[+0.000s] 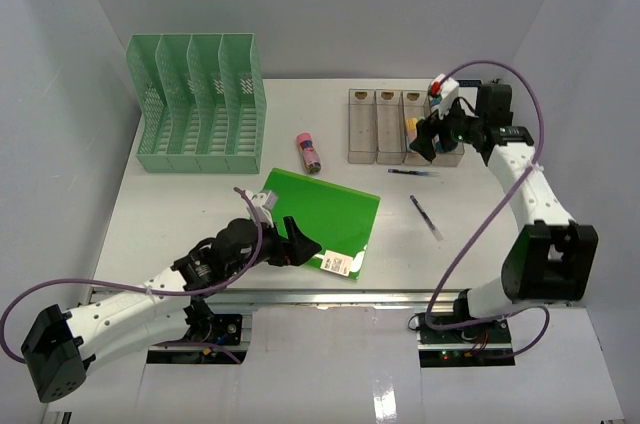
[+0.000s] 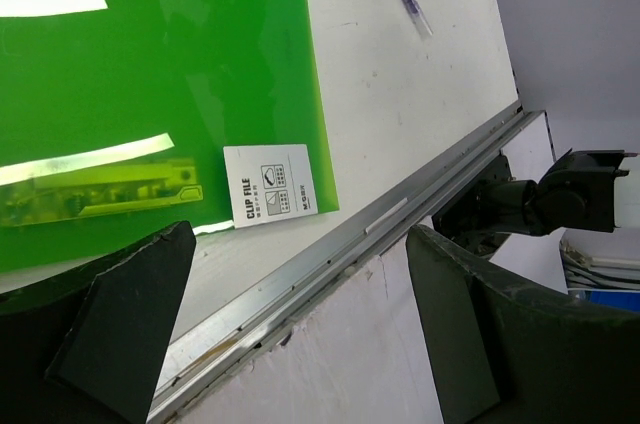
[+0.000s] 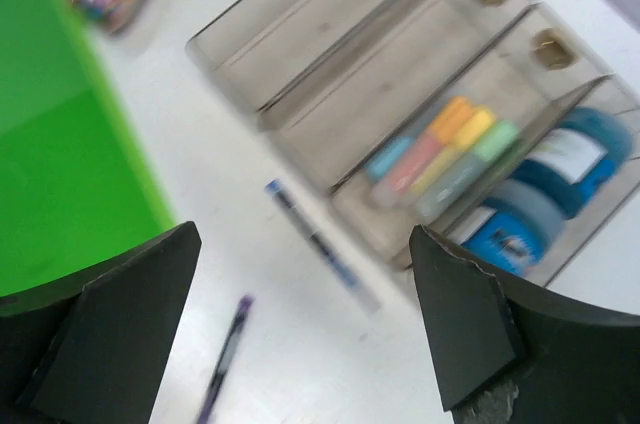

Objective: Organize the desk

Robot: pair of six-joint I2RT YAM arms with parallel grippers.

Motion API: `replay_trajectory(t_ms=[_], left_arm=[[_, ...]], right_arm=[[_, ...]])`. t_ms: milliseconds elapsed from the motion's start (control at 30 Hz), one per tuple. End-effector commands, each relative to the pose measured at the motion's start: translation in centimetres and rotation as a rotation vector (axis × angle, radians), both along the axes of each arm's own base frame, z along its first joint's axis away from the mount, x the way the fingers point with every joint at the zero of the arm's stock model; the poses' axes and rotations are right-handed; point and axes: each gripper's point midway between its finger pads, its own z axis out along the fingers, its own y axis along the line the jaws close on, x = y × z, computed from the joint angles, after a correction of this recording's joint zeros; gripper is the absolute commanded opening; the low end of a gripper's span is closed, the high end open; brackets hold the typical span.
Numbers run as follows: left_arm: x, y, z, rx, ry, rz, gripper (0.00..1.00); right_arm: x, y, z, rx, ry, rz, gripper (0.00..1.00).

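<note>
Rail of bare metal [image 1: 330, 294] runs along the front edge of the desk [image 1: 170, 209], a flat white top enclosed by pale grey walls [image 1: 60, 94].

Just beyond the rail, the left gripper [image 1: 305, 244] sits over the near edge of a green clip file [image 1: 325, 206] that lies flat on the desk, turned at a slant. Its jaws are spread wide with nothing between them. In the left wrist view, the two dark fingers [image 2: 130, 334] frame the file's near corner, a white printed label [image 2: 272, 184] and the rail. Neither finger touches the file.

To the right of the file, apart from it, a pen [image 1: 426, 217] lies diagonally on the bare top. A second pen [image 1: 413, 173] lies farther back, just in front of a clear tray [image 1: 375, 129] with four compartments. A pink tube [image 1: 308, 152] lies on its side past the file's far edge, between the tray and a green slotted file rack [image 1: 200, 104] at the back left.

The right gripper [image 1: 428, 139] hangs over the tray's right end, jaws parted and holding nothing. Its wrist view is blurred, but it shows coloured highlighters [image 3: 440, 154] in the third compartment and blue containers [image 3: 570, 159] in the end one. The other two compartments look bare.
</note>
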Motion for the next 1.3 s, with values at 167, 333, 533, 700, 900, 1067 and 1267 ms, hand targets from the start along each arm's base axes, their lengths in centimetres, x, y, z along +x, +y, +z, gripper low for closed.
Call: replay_trajectory(t_ms=[167,333,533,700,900,1067,1267], left_arm=[[-0.3,1.2,0.9,-0.049,0.038,0.065,0.98],[-0.4,1.1,1.4,-0.072,0.049,0.068,0.98],[-0.3,0.9,1.5,-0.076,0.062,0.072,0.98],[-0.3,1.0,1.4,-0.079,0.065,0.079,0.98],[-0.2,1.2,1.3,-0.076,0.061,0.091,0.98],[-0.3,1.6,1.7,-0.084,0.051,0.096,0.98],[-0.1,2.3,2.5,-0.102,0.022,0.127,0.98]], right_arm=[[-12.7,-3.3,-11.1,-0.262,0.303,0.042,0.91],[-13.5,-4.7,-13.8,-0.332,0.390,-0.022,0.90],[-12.8,-4.8,-15.8,-0.374,0.409,-0.044,0.85],[-12.3,-4.3,-17.1,-0.410,0.406,-0.044,0.81],[-11.9,-3.7,-18.2,-0.425,0.430,-0.046,0.70],[-11.8,-4.0,-19.8,-0.461,0.472,-0.048,0.54],[-12.1,-3.9,-20.7,-0.466,0.480,-0.045,0.37]])
